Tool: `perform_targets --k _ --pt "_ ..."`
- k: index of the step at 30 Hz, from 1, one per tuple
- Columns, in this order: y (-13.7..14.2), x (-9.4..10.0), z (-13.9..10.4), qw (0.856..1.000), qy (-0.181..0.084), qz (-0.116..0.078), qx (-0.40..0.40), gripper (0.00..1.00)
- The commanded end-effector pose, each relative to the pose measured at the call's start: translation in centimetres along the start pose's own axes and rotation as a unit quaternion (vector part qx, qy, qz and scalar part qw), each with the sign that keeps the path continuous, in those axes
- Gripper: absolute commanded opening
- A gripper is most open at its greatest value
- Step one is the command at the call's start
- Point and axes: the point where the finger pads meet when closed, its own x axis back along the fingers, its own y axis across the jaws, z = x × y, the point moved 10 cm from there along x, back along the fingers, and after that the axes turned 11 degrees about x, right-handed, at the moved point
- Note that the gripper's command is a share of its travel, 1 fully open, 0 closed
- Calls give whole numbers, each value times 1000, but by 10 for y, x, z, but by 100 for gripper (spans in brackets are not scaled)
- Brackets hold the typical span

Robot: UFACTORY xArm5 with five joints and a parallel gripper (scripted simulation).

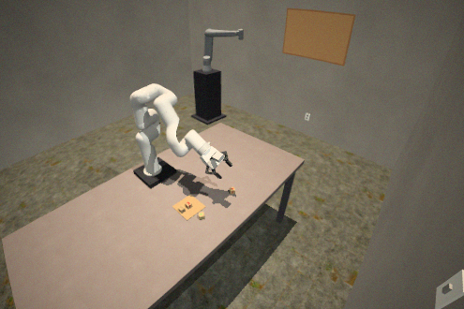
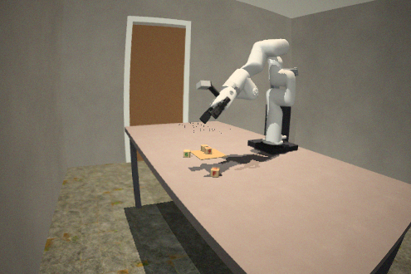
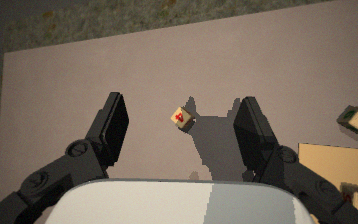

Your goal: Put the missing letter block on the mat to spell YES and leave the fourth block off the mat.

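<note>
My gripper [image 1: 224,169] [image 2: 212,114] [image 3: 182,108] is open and empty, high above the table. A wooden block [image 1: 232,191] [image 2: 215,172] [image 3: 181,118] with a red mark on top lies off the mat; in the wrist view it shows between the fingers, far below, turned askew. I cannot read its letter for sure. The orange mat [image 1: 197,207] [image 2: 213,156] [image 3: 322,160] bears two blocks close together: a red-marked one [image 1: 188,205] [image 2: 208,150] and another [image 1: 182,209] [image 2: 204,148]. A block with a green mark [image 1: 201,215] [image 2: 187,154] [image 3: 351,120] lies beside the mat, off it.
The table [image 1: 101,243] [image 2: 297,199] [image 3: 75,90] has its edge beyond the lone red-marked block, on the side away from the base. The arm's shadow falls beside that block. The black base plate [image 1: 154,174] [image 2: 272,146] stands on the opposite side of the mat.
</note>
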Motion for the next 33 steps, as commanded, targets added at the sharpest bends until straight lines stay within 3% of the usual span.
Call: perform_targets --k 1,12,27,29,30,33 --pt "2 -2 1 1000 -9 -5 -27 100" --pt "13 -11 1 989 -49 -32 -135 100" --pt "32 -21 -1 942 -103 -91 -307 100" --pt "32 -21 -1 942 -103 -91 -307 100" --pt "35 -22 -2 929 -111 -103 -337 100" --pt "38 -23 -3 918 -117 -114 -361 100"
